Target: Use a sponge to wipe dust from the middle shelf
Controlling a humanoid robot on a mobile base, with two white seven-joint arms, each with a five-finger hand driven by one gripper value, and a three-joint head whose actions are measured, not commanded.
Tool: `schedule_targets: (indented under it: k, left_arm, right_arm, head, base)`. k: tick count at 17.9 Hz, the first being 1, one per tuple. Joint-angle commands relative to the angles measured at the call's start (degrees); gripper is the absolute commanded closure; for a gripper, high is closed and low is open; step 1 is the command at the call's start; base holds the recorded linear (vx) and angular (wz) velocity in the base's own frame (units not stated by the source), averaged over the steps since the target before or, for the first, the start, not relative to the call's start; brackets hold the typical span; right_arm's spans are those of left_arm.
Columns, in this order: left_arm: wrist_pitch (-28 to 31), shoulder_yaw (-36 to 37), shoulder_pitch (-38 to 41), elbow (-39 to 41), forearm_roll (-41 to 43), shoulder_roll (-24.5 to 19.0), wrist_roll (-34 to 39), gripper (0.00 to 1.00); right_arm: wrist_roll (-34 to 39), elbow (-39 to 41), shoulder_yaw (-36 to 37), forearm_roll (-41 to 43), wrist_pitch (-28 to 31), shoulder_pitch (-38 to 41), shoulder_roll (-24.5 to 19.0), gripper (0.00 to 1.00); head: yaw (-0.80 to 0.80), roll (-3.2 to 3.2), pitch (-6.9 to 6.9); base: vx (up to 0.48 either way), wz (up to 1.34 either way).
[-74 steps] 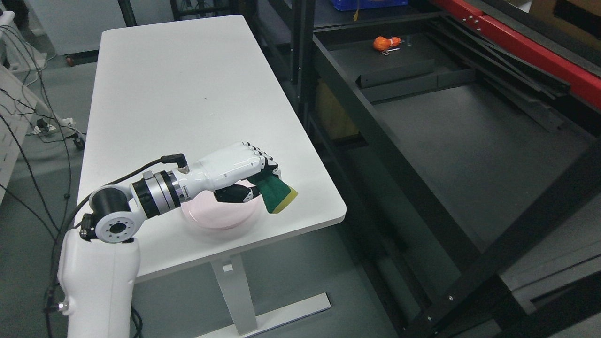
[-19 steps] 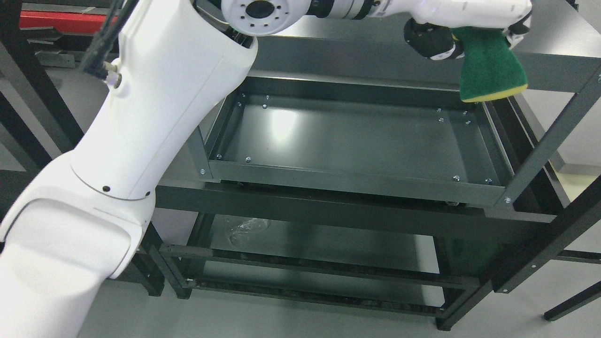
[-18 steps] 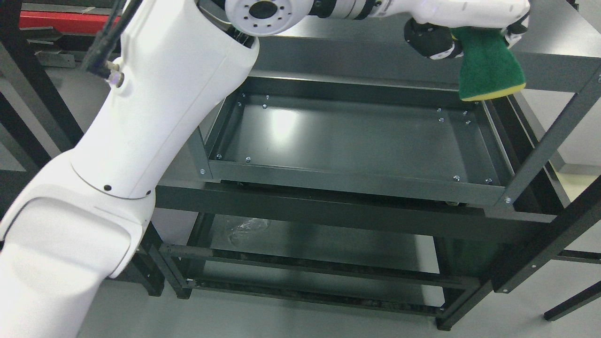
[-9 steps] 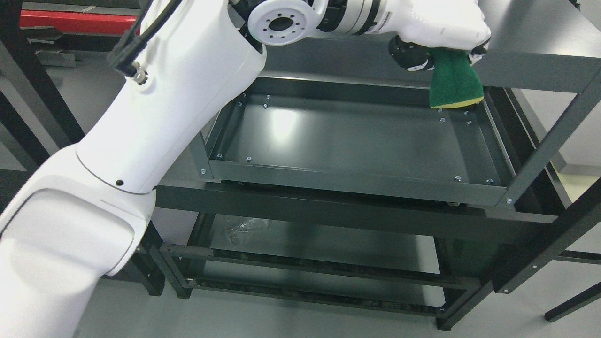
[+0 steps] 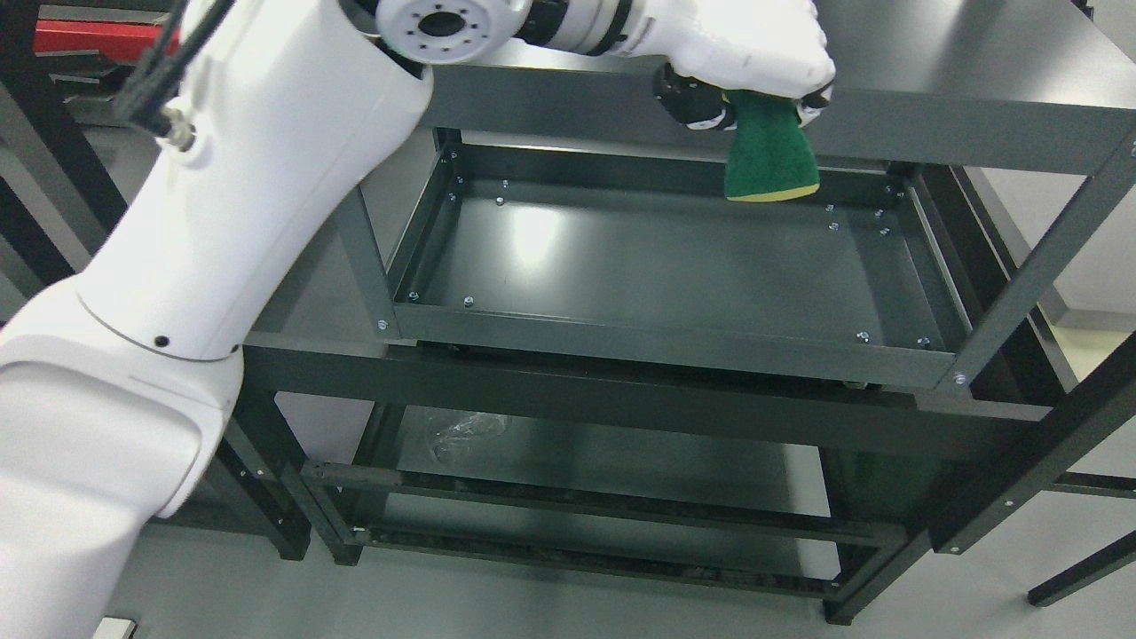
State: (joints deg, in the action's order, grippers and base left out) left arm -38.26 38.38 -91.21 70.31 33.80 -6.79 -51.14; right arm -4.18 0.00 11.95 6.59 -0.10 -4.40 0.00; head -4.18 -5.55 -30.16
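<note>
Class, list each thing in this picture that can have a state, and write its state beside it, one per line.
left hand: shut on the sponge, raised in front of the top shelf's edge
sponge: gripped, hanging down, green face toward the camera, yellow edge lowest
middle shelf: bare tray, nothing lying on it, glare at its left
bottom shelf: crumpled clear plastic at its left

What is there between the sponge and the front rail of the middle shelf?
Only bare shelf floor, in the head view: nothing lies between the sponge and the front rail of the middle shelf.
</note>
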Motion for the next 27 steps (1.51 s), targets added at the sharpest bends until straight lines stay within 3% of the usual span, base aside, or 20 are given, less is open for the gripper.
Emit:
schedule_targets:
  k: [1,5,10,13,16,19,20,27]
  left_arm:
    - [-0.9,-3.5,1.9,8.9,-8.4,-20.2,-0.5,0.99]
    - [-4.7,-3.8,4.1,12.3,-15.6,-32.6,-2.0,0.99]
    - [-6.7,-7.3,5.9,12.0,-21.0,-43.7,-2.2,0.99]
    - [-6.7,-11.2,9.4,11.7,-21.6,-48.1,-3.4,0.99]
    - [-6.7,-15.3,14.3,10.7,-21.6,-49.4,-3.4,0.99]
    - [-6.7,-15.3,13.9,9.5,-20.7,-47.4,-3.4,0.99]
    - [-6.7,-15.3,13.5,8.7,-20.3,-45.0,-3.5,1.0]
    - [-6.7,-15.2,7.6,0.9,-6.8,-19.4,-3.4,1.0]
  right_arm:
    - [0.0,1.0,0.0,0.0,4.1,0.0,1.0,0.0]
    - [0.0,1.0,0.0,0.0,4.1,0.0,1.0,0.0]
    - [0.0,1.0,0.0,0.0,4.1,0.0,1.0,0.0]
    - [0.0,1.0,0.0,0.0,4.2,-0.1,1.0,0.0]
    - [0.0,1.0,0.0,0.0,4.1,-0.1,1.0,0.0]
    - [0.0,1.0,0.0,0.0,4.1,0.0,1.0,0.0]
    - [0.0,1.0,0.0,0.0,4.2,0.0,1.0,0.0]
    - [0.0,1.0,0.0,0.0,4.1,0.0,1.0,0.0]
  head:
    - [0.0,0.0,0.0]
    - [0.0,0.0,0.0]
    - [0.0,0.0,0.0]
    - [0.0,0.0,0.0]
    - [0.0,0.0,0.0]
    - [0.0,0.0,0.0]
    - [0.0,0.0,0.0]
    - [0.0,0.0,0.0]
  base:
    - [0.0,0.0]
    - [0.0,0.0]
    - [0.0,0.0]
    - [0.0,0.0]
    - [0.0,0.0]
    - [0.0,0.0]
    - [0.0,0.0]
    - [0.005,-0.02]
